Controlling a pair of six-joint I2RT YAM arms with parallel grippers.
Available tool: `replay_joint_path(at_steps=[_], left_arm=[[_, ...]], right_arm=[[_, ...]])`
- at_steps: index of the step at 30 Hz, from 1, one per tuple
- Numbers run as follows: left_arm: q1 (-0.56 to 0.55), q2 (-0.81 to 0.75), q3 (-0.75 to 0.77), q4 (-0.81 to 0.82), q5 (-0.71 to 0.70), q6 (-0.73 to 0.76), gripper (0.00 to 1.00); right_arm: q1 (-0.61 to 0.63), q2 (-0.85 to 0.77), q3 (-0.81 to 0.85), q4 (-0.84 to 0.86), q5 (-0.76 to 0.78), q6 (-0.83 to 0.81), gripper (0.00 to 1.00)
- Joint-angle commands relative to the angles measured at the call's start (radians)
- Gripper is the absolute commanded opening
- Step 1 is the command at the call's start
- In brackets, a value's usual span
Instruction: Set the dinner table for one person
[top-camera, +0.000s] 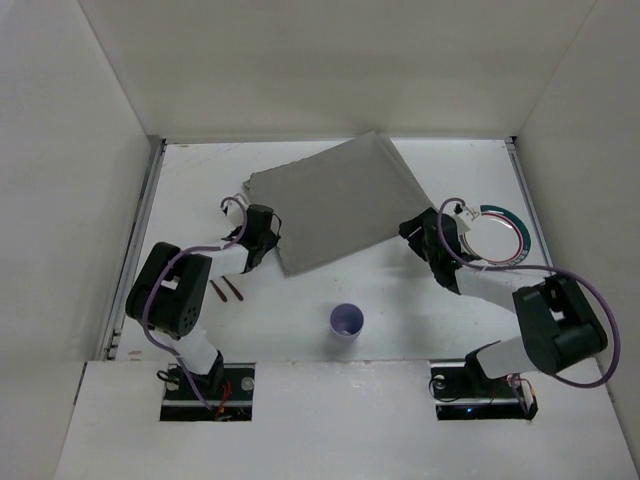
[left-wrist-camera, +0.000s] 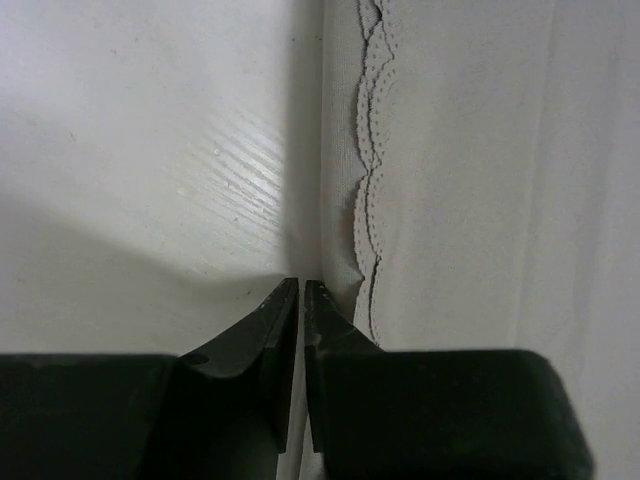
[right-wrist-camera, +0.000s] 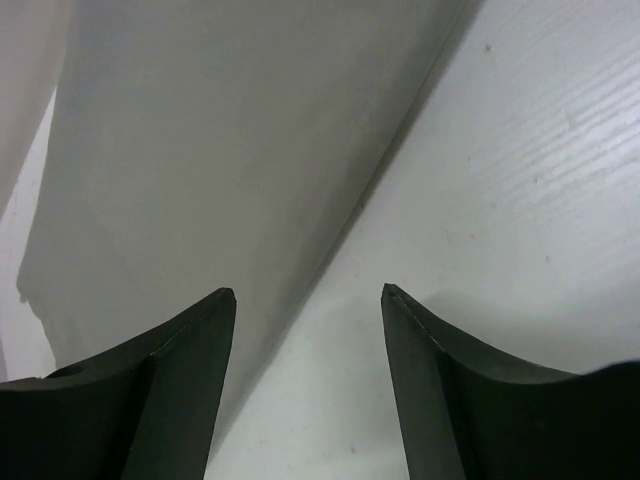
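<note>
1. Standing nearest the bases, the cup (top-camera: 347, 321) is upright and just in front of the mat (top-camera: 335, 200). Risk: a mat dragged nearward sweeps it over.
2. Two brown sticks (top-camera: 226, 291) lie on the near left, close to the left gripper (left-wrist-camera: 302, 292). Risk: a low swing of that arm scatters them.
3. The left gripper is shut tight at the mat's near-left corner, tips right against the scalloped edge. I cannot tell if any cloth is pinched. Risk: it pulls on nothing and the mat ends up crooked.
4. The right gripper (right-wrist-camera: 308, 300) is wide open and empty, its jaws straddling the mat's right edge. Risk: with at most one side held, a tug pivots or bunches the mat.
5. The plate (top-camera: 497, 236) sits just right of the right gripper, apart from the mat. Risk: the wrist or its cable nudges it.
6. The mat lies skewed, one corner aimed at the far wall.
7. The table (top-camera: 400, 300) is matte white with faint grain and rails (top-camera: 147, 220) at its sides. It runs from the bases to the far wall and carries everything.
8. Plain white walls (top-camera: 330, 60) box it in on the left, right and far sides.
</note>
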Motion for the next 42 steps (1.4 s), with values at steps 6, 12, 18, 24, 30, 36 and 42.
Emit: replay_joint_path(at_steps=[6,12,18,24,30,36,42], left_arm=[[-0.026,-0.147,-0.125,0.084,-0.008,-0.067,0.15],[-0.107,-0.23,-0.204,0.117,-0.077,-0.097,0.28],[-0.14,-0.226,-0.207,0.135,-0.082,-0.097,0.36],[-0.128,-0.317,-0.276,0.134,-0.114,-0.134,0.31],[-0.157,-0.431,-0.311,0.085,-0.194,-0.156,0.29],[-0.186,-0.241,-0.181,0.115,-0.115,-0.091,0.41],[-0.146,-0.039,-0.074,0.149,-0.102,-0.051,0.17]], right_arm=[[-0.092,0.167,0.135,0.006,-0.062,0.127,0.58],[-0.094,0.25,0.198,-0.031,-0.079,0.158,0.5],[-0.089,0.299,0.262,-0.069,-0.073,0.184,0.41],[-0.1,0.348,0.293,-0.08,-0.119,0.214,0.23],[-0.103,0.342,0.285,-0.077,-0.127,0.218,0.07],[-0.103,0.305,0.227,-0.037,-0.134,0.208,0.03],[-0.097,0.259,0.163,-0.013,-0.136,0.191,0.03]])
